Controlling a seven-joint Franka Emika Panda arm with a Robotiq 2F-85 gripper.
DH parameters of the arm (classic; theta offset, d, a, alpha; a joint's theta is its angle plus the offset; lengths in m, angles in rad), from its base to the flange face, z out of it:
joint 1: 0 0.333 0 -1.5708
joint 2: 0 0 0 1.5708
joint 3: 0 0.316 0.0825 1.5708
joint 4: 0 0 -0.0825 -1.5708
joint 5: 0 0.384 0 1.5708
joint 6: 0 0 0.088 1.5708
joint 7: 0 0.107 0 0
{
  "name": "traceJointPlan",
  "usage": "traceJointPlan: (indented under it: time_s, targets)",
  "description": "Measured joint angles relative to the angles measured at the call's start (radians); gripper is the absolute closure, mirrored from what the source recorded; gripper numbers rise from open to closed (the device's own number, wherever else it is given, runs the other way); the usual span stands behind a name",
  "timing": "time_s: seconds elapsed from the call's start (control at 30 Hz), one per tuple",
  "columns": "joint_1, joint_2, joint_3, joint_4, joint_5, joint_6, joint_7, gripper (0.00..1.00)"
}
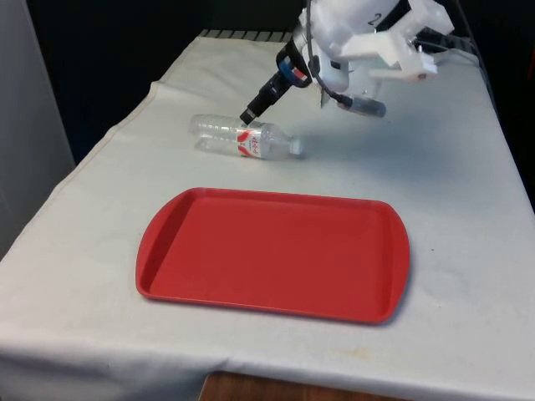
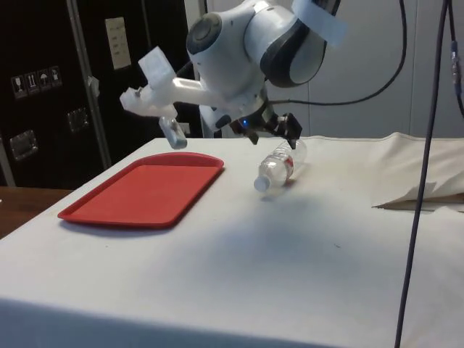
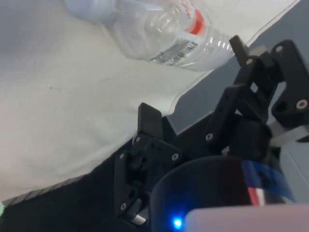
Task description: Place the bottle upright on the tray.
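A clear plastic bottle [image 1: 247, 139] with a red-and-white label lies on its side on the white cloth, just beyond the tray's far edge, its cap towards the front view's right. The red tray [image 1: 276, 251] has nothing on it. My gripper [image 1: 249, 114] hangs tilted just over the bottle's labelled middle, on its far side. In the wrist view the gripper [image 3: 193, 82] is open, and the bottle [image 3: 164, 29] lies just past the fingertips with nothing clasped. From the side, the bottle [image 2: 279, 165] rests below the gripper [image 2: 288, 130], to the right of the tray [image 2: 145, 190].
The cloth's left edge [image 1: 100, 150] runs close to the bottle in the front view. A raised fold of cloth [image 2: 417, 196] lies at the side view's right. Bare cloth stretches to the front view's right of the tray.
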Motion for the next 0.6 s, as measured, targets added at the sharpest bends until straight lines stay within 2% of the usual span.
traceJointPlan:
  time_s: [0.5, 0.6]
  targets:
    - [0.008, 0.07, 0.061, 0.044, -0.039, -0.09, 0.1, 0.0]
    - [0.009, 0.079, 0.066, 0.05, -0.044, -0.101, 0.111, 0.0]
